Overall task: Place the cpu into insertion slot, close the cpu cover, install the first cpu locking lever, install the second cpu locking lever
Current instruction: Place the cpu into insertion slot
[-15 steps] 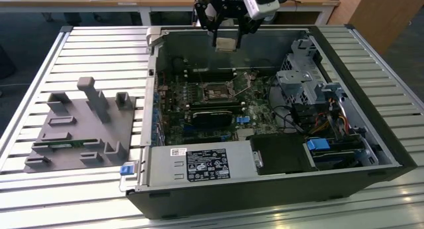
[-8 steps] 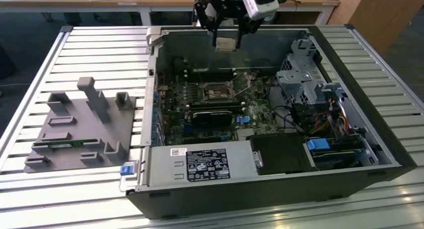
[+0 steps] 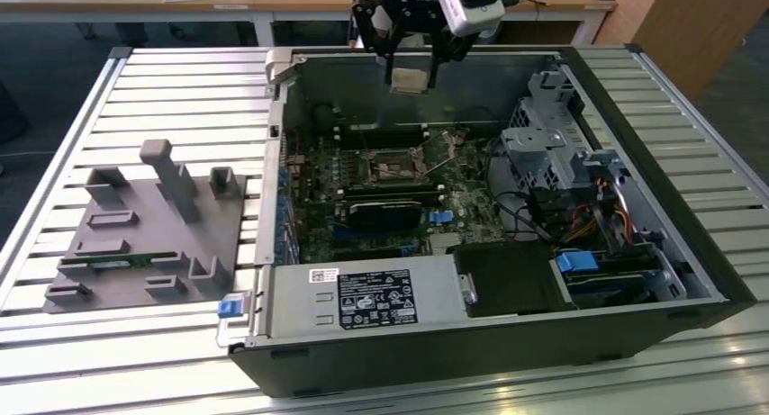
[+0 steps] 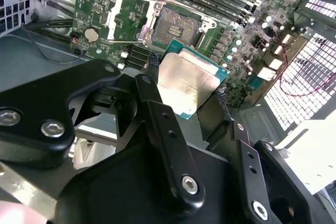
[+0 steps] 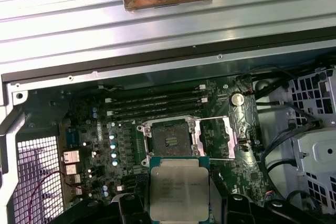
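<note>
While the black fingers (image 4: 160, 119) were clamped on opposite edges of the cpu (image 4: 189, 85), a small thin square chip with a pale silver metal face, we saw it held in the air over the open black computer case (image 3: 481, 352) on the slatted metal bench (image 3: 157, 91). Lower than the fingers and well apart from them lay the insertion slot (image 5: 170, 141), a square silver-rimmed socket on the green motherboard (image 4: 94, 3), its dark centre exposed. Just beside it, the cpu cover (image 5: 227, 139), a thin silver windowed frame, lay flipped open.
</note>
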Robot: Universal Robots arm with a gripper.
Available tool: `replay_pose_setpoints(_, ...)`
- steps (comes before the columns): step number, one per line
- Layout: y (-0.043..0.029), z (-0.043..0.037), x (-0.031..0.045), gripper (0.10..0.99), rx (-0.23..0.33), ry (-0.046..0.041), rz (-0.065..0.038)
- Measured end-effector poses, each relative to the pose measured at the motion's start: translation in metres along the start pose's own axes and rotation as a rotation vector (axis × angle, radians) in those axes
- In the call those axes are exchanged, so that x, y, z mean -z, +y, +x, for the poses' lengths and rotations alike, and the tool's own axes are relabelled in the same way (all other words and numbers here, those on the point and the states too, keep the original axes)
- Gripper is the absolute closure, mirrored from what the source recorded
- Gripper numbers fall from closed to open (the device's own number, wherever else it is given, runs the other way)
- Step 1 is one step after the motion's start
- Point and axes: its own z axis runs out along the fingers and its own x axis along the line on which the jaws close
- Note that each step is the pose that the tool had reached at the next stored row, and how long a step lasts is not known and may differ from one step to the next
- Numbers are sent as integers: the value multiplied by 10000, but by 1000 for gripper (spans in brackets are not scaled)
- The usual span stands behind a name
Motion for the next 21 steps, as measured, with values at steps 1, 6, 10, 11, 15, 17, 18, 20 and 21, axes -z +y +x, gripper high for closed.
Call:
replay_pose_setpoints(1, 0, 0, 0, 545, -16, -1, 0)
replay_pose_setpoints(6, 0, 0, 0, 545, -94, -8, -2)
replay_pose_setpoints(10, 0, 1, 0, 545, -155, -14, -3)
replay_pose_setpoints(11, 0, 1, 0, 545, -171, -15, -3)
replay_pose_setpoints(15, 0, 1, 0, 545, -247, -22, -5)
replay_pose_setpoints(17, 0, 1, 0, 545, -294, -26, -5)
replay_pose_setpoints(18, 0, 1, 0, 545, -317, -29, -6)
replay_pose_setpoints(20, 0, 1, 0, 545, -367, -33, -7)
replay_pose_setpoints(21, 0, 1, 0, 545, -391, -35, -8)
